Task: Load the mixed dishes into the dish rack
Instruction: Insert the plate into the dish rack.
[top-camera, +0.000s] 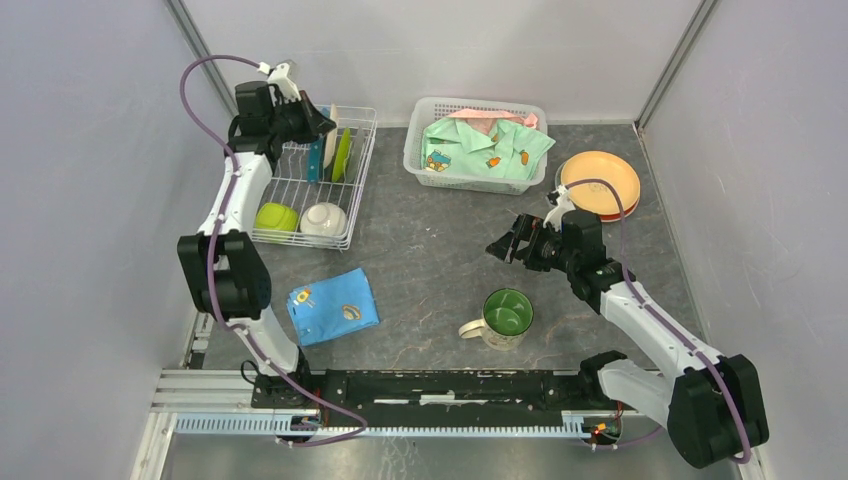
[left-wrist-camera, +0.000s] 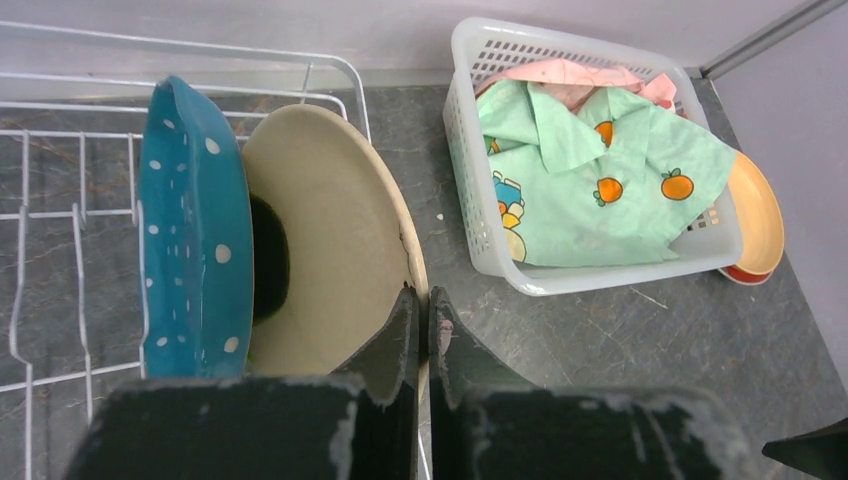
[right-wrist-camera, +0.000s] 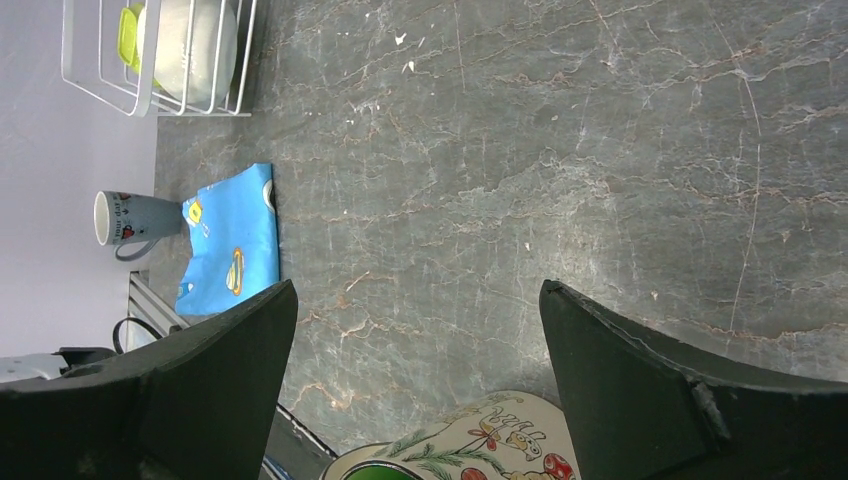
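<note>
The dish rack (top-camera: 352, 190) stands at the back left. Upright in it are a blue dotted plate (left-wrist-camera: 192, 240) and a cream plate (left-wrist-camera: 330, 230). My left gripper (left-wrist-camera: 424, 305) is shut on the cream plate's rim, over the rack's far end (top-camera: 318, 122). A lime-green bowl (top-camera: 276, 217) and a white bowl (top-camera: 324, 218) sit in the rack's near end. The green-lined beige mug (top-camera: 507, 316) stands on the table. My right gripper (top-camera: 510, 245) hangs open and empty above the table, with the mug (right-wrist-camera: 470, 440) at the bottom edge of its wrist view. An orange plate (top-camera: 600, 182) lies on a red one.
A white latticed basket (top-camera: 478, 143) with green clothing stands at the back middle. A folded blue cloth (top-camera: 333, 305) lies in front of the rack. A grey mug (right-wrist-camera: 125, 220) stands past the cloth by the left wall. Grey walls close in three sides.
</note>
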